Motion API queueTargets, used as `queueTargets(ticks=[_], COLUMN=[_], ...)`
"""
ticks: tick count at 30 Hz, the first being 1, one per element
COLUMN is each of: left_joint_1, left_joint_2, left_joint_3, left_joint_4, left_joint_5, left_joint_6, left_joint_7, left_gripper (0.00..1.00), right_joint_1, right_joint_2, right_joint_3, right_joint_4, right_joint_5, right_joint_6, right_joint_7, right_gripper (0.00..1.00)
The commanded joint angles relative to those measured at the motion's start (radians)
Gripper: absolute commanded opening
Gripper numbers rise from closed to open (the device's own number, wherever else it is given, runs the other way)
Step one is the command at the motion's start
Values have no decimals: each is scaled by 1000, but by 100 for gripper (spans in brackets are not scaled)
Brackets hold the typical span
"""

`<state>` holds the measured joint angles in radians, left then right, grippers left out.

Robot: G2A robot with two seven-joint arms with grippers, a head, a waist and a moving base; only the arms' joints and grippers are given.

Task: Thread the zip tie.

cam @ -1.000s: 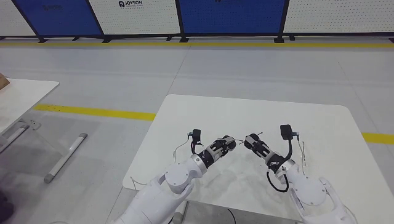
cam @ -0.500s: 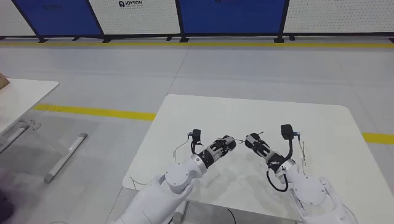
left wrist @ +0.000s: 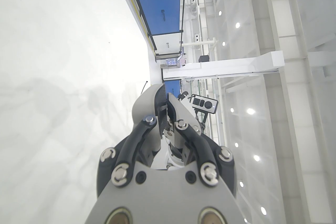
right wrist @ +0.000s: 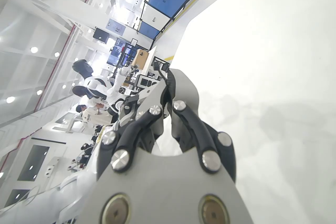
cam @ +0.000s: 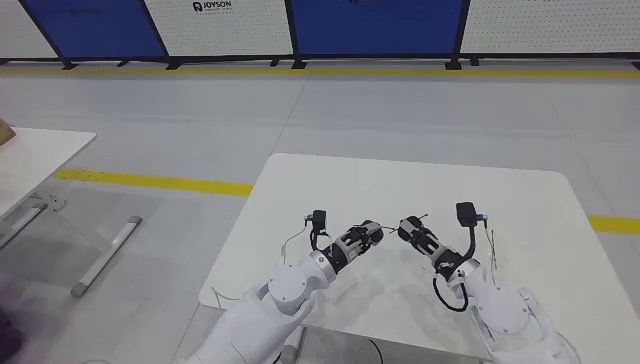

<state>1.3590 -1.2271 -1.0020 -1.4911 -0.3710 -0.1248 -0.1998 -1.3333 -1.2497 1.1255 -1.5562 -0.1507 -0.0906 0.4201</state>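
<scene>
Right gripper (right wrist: pixel 166 79): fingers closed tight on the zip tie (right wrist: pixel 158 69), a thin black strap. Its short free end, with a small thickened tip, projects just beyond the fingertips. Left gripper (left wrist: pixel 166 91): fingers likewise pressed together, with what appears to be a thin strip caught between the pads; the contact is too small to confirm. In the top view both grippers sit nose to nose, near each other above the near part of the white table (cam: pixel 480 189). A fine line of tie spans the gap between them, apparently held off the surface. Assessment: the tie is very light, narrow and springy. It bends readily along its length and is likely to flick back if released, and the smooth plastic may slip or twist in a flat pinch. Recommended hold is close behind each end, leaving only a short, stiff stub exposed, so that tail and head slot can be aligned without the strap wandering.
</scene>
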Motion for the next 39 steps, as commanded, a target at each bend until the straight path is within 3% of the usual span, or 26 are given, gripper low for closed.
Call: queueTargets(ticks=[1,11,20,22,26,27,39], left_joint_1=[0,0,0,0,0,0,0], left_joint_2=[0,0,0,0,0,0,0], left_joint_3=[0,0,0,0,0,0,0], left_joint_4=[0,0,0,0,0,0,0], left_joint_5=[0,0,0,0,0,0,0], left_joint_6=[0,0,0,0,0,0,0], left_joint_7=[0,0,0,0,0,0,0], left_gripper=[0,0,0,0,0,0,0], right_joint_1=[0,-6,-84,-107,-131,-132,-132], right_joint_2=[0,-1,-14,-16,-23,-25,-25], right_joint_3=[0,-2,-3,-10,-51,-60,-60], right_joint_4=[0,-3,-66,-87,-114,-120,-120], right_joint_5=[0,-9,-87,-141,-277,-286,-286], right_joint_6=[0,3,-1,20,126,148,148], right_joint_7=[0,-25,-334,-408,-485,-484,-484], right_gripper=[0,0,0,0,0,0,0])
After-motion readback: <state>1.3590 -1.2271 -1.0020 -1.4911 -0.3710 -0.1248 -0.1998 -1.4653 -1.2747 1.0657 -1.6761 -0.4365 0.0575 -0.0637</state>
